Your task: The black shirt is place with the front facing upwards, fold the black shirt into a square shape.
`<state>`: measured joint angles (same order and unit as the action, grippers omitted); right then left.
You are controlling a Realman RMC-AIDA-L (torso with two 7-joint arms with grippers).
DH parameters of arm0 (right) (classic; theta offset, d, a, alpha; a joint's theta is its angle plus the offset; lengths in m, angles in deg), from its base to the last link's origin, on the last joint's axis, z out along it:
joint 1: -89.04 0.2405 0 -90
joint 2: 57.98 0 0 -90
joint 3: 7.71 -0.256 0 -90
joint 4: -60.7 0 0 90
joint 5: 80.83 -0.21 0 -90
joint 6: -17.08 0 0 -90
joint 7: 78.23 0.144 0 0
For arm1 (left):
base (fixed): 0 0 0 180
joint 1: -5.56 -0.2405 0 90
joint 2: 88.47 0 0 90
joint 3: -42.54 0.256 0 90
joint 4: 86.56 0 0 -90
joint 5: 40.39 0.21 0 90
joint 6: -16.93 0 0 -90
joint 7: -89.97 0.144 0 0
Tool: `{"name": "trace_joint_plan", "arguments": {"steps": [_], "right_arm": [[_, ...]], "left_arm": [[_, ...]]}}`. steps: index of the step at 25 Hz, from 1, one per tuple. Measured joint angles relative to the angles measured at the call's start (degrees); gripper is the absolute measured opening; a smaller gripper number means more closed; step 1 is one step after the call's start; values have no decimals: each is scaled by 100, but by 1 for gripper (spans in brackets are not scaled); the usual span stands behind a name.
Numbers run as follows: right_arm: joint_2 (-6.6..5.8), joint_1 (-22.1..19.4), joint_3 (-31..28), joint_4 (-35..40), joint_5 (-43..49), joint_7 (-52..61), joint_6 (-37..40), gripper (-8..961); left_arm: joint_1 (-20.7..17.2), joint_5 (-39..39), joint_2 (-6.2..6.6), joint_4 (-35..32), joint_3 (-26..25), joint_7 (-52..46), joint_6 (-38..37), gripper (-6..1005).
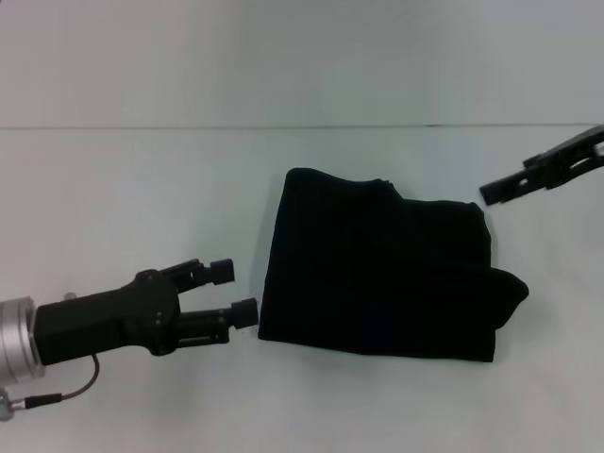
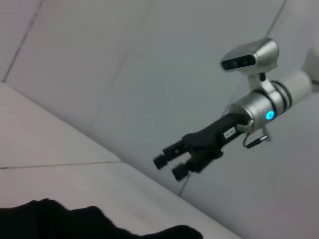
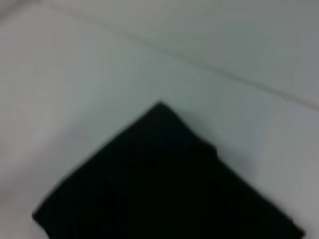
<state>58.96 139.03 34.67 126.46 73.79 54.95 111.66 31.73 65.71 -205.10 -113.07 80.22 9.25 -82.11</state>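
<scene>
The black shirt (image 1: 377, 278) lies folded into a rough square in the middle of the white table; its lettering is hidden. It also shows in the left wrist view (image 2: 75, 224) and in the right wrist view (image 3: 164, 184). My left gripper (image 1: 234, 291) is open and empty, raised over the table just off the shirt's left edge, apart from it. My right gripper (image 1: 491, 193) is open and empty, raised above the table past the shirt's far right corner. It also shows in the left wrist view (image 2: 168, 167).
The white table (image 1: 142, 189) runs back past a seam line toward the far edge. Nothing else stands on it.
</scene>
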Motion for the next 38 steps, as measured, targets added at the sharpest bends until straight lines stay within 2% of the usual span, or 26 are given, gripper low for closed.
{"name": "trace_joint_plan", "arguments": {"steps": [1, 5, 6, 15, 23, 38], "right_arm": [[0, 0, 0, 0, 0, 0, 0, 941], [280, 582, 610, -43, 990, 391, 50, 941], [280, 582, 610, -43, 990, 391, 50, 941], [425, 1094, 2211, -115, 960, 648, -224, 941], [391, 1345, 3038, -929, 368, 623, -591, 942], [411, 1455, 4283, -1527, 128, 568, -1063, 941]], "left_arm": [[-10, 16, 0, -1, -15, 0, 31, 949], [-8, 68, 0, -5, -3, -63, 160, 949], [3, 69, 0, -6, 14, -72, 159, 950], [38, 69, 0, -39, 35, -76, 157, 950], [-37, 96, 0, -20, 26, -79, 157, 949], [-69, 197, -20, -29, 11, -84, 151, 949]]}}
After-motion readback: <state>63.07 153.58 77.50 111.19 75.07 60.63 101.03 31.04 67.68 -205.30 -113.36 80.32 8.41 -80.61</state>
